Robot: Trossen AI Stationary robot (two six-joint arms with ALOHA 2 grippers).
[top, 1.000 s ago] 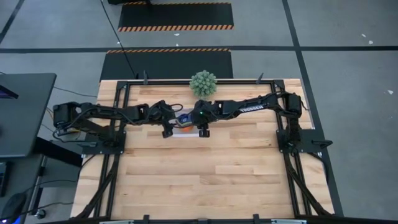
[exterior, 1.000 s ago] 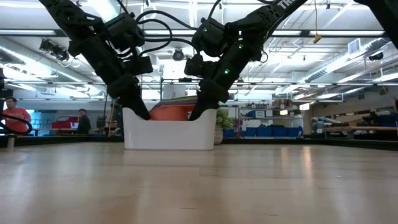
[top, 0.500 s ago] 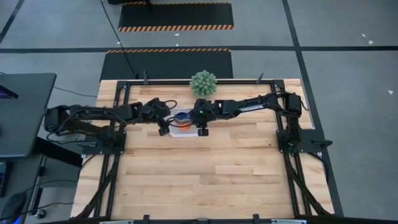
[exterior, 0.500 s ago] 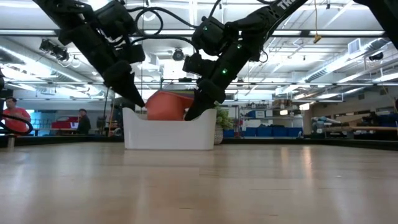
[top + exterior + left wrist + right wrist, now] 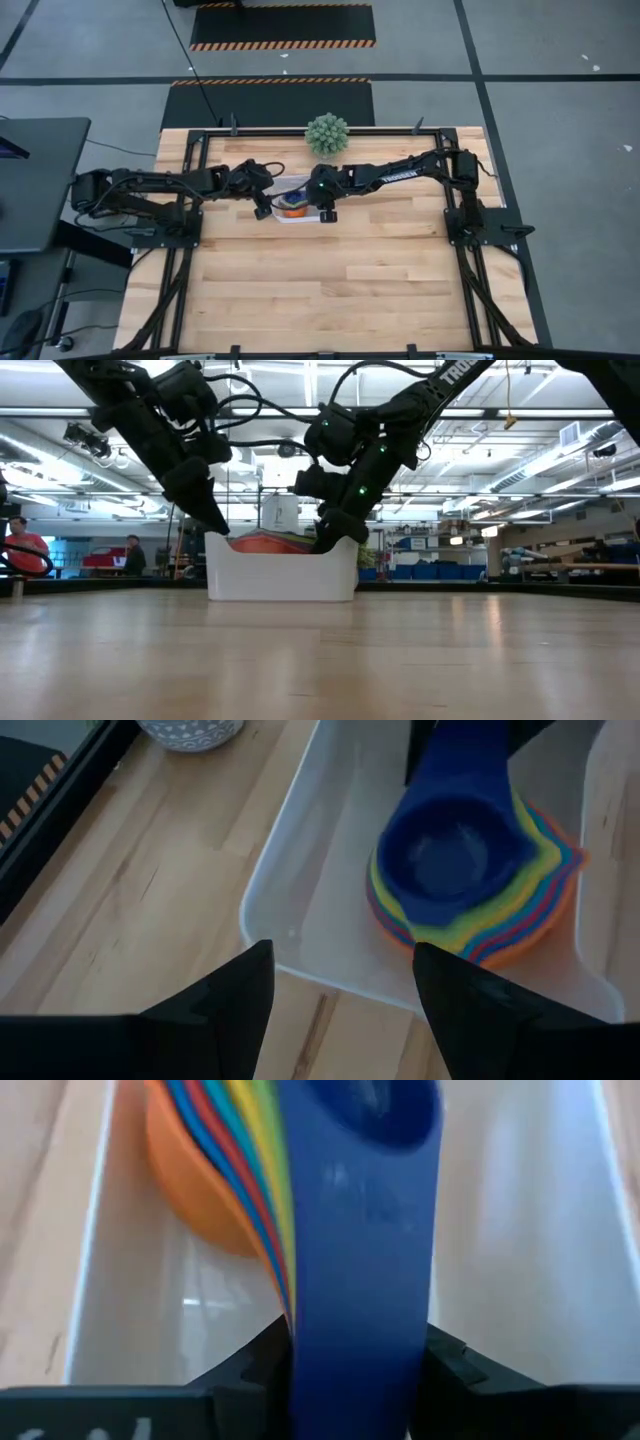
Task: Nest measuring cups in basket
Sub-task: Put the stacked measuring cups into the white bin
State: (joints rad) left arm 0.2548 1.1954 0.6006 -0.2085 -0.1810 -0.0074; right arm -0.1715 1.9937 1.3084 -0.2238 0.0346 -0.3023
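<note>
The measuring cups are nested in one stack, dark blue on top and orange at the bottom, inside the white basket. The basket stands on the table near the far edge; in the low view an orange rim shows just above the basket's wall. My right gripper is shut on the stack's handles at the basket's right end. My left gripper is open, hovering above the basket's left end, touching nothing. My right gripper pinches the stack's handles, the dark blue top handle showing, between its two fingers, one on each long edge. The fingers lie along the handle and slant down from the table's right side. The bowls sit down inside the basket.
A green spiky ball plant in a grey pot stands just behind the basket at the far edge. The wooden table stretches wide toward the near edge. People stand far off in the room behind.
My left gripper has risen out of the basket's left end and drawn a little toward the table's left. The stack, held by my right gripper, tipped up above the rim half a second ago and is now lowered back inside. The basket has slid slightly toward the table's right.
</note>
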